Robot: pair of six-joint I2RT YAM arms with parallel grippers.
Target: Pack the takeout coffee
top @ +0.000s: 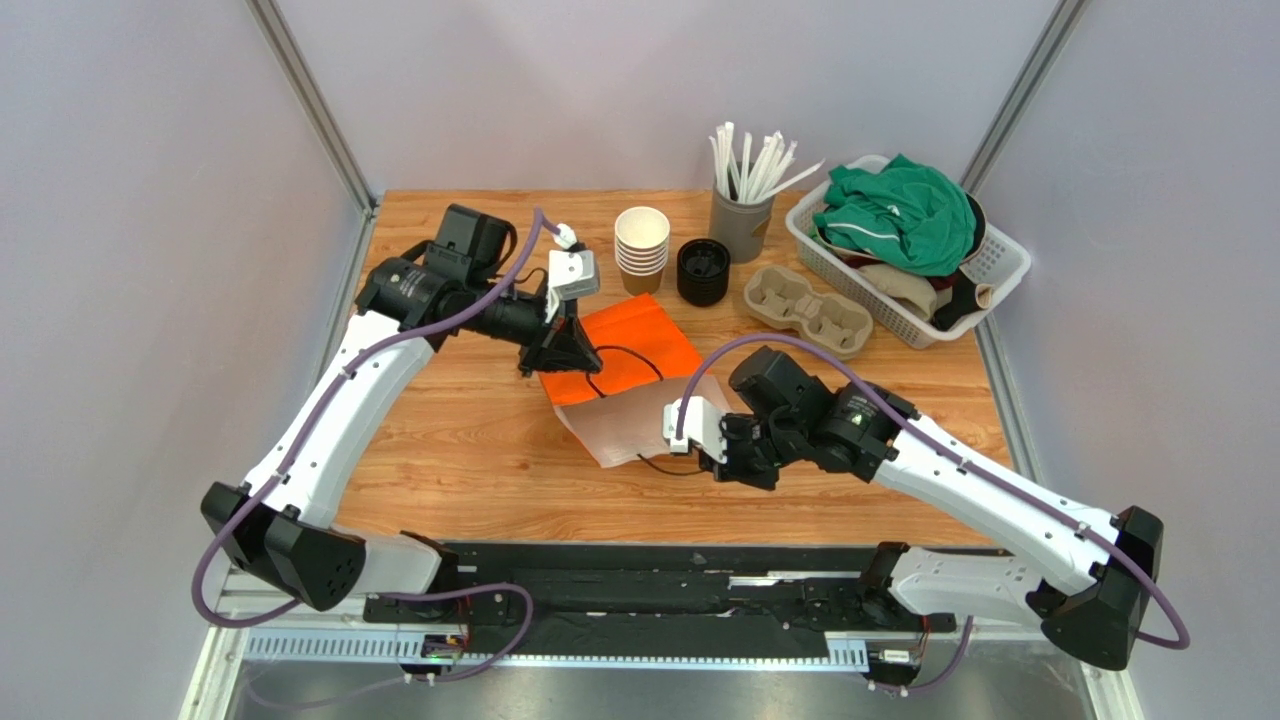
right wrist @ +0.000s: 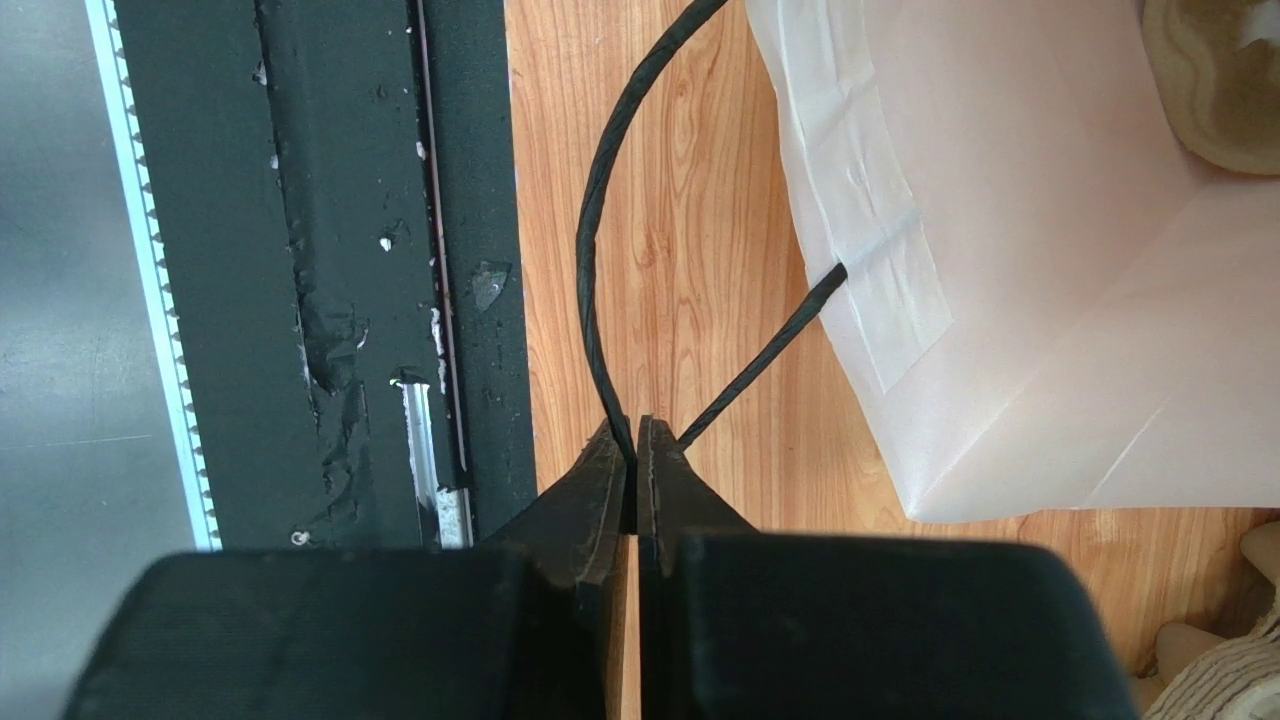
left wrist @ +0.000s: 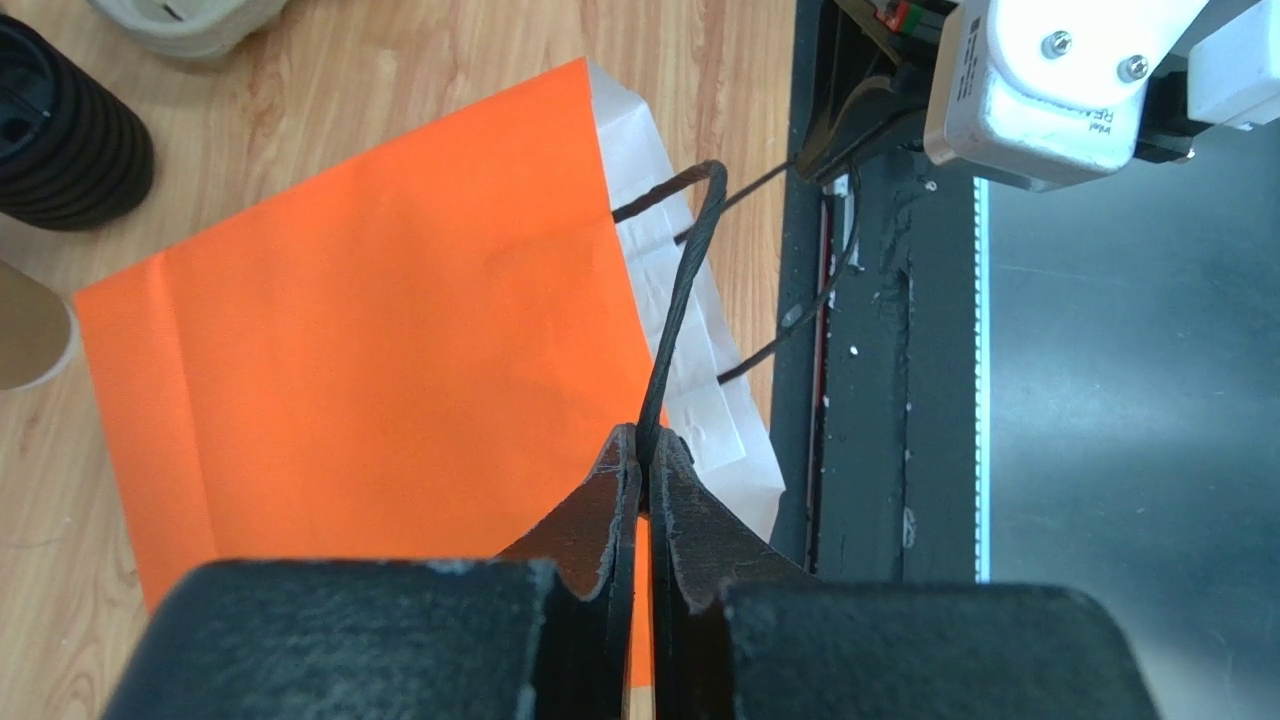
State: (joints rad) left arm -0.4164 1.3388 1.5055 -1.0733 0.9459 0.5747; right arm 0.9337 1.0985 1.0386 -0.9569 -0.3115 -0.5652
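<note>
The orange bag (top: 624, 348) lies on the bench (top: 451, 465), its pale inside showing toward the near edge. The left jaws are pinched tight on the far handle (left wrist: 684, 285) (a thin black cord), and the right jaws are clamped on the near handle (right wrist: 594, 225). Where the takeout coffee is, I cannot tell.

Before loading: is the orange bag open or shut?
Partly open: the bag shows its white inside; left fingers and right fingers hold its handles apart.
</note>
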